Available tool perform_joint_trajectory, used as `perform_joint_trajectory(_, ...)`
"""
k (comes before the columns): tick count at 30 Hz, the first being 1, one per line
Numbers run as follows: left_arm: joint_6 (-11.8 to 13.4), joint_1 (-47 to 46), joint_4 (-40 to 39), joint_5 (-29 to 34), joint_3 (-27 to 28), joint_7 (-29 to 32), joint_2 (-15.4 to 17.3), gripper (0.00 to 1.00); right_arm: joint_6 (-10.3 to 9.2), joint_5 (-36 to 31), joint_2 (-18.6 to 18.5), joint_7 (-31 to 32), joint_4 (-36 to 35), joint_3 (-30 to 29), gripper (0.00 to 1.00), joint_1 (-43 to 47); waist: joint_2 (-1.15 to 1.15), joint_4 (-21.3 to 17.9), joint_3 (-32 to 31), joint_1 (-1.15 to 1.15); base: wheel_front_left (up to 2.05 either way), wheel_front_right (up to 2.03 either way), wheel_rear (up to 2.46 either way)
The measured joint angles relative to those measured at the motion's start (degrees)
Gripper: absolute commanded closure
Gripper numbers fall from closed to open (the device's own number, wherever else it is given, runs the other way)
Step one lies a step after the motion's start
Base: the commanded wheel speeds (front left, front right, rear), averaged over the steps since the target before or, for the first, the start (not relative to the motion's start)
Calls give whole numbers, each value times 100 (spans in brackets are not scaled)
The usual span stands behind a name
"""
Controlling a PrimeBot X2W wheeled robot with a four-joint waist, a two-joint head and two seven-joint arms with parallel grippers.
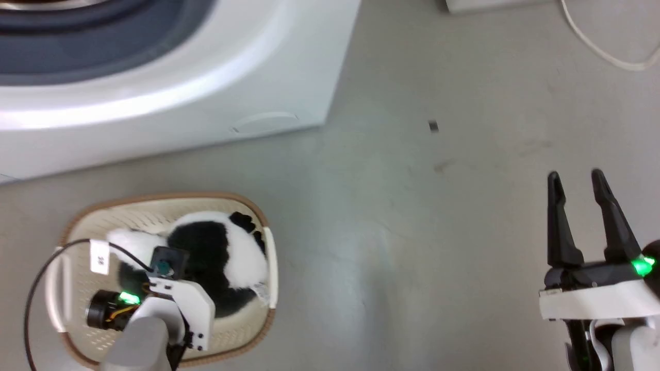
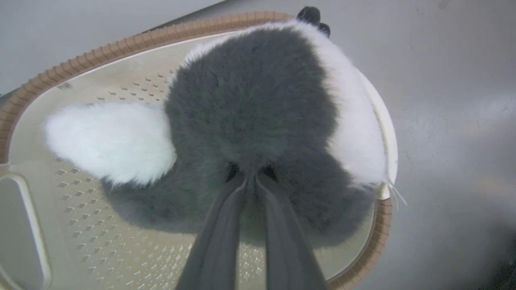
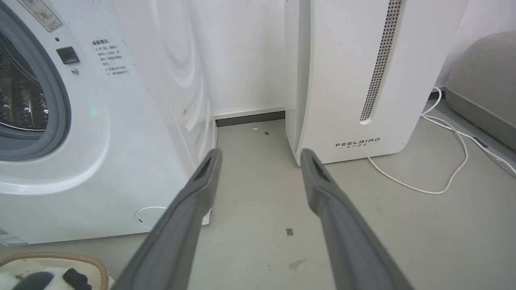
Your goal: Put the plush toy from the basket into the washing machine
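Observation:
The black-and-white plush toy (image 1: 227, 252) lies in the cream basket (image 1: 170, 202) with the brown rim, on the floor at the lower left of the head view. My left arm (image 1: 178, 304) reaches down over it. In the left wrist view my left gripper (image 2: 252, 177) is shut on the plush toy's (image 2: 250, 100) dark fur, with the fingertips sunk into it. The washing machine (image 1: 154, 93) stands just beyond the basket, and its grey door ring and steel drum (image 3: 20, 100) are visible. My right gripper (image 1: 576, 180) is open above bare floor at the right, with nothing between its fingers (image 3: 201, 181).
A white FEELBIRD appliance (image 3: 363, 80) stands right of the washing machine, with a narrow gap between them. A white cable (image 3: 443, 169) trails on the floor beside it. A grey cushion (image 3: 483, 80) sits at the far right. Grey floor (image 1: 412, 232) lies between basket and right gripper.

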Motion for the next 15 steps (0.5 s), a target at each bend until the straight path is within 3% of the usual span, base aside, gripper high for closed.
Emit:
perform_joint_trajectory(6, -4, 389, -499, -102, 44, -131, -130, 100, 0, -148, 1, 0, 16, -83, 0, 263, 0, 300, -635, 0, 0, 0, 0)
perform_joint_trajectory(15, 18, 1196, -2303, -227, 443, -155, -74, 100, 0, -145, 1, 1, 26, -191, 0, 567, 0, 692, -1378, 0, 0, 0, 0)
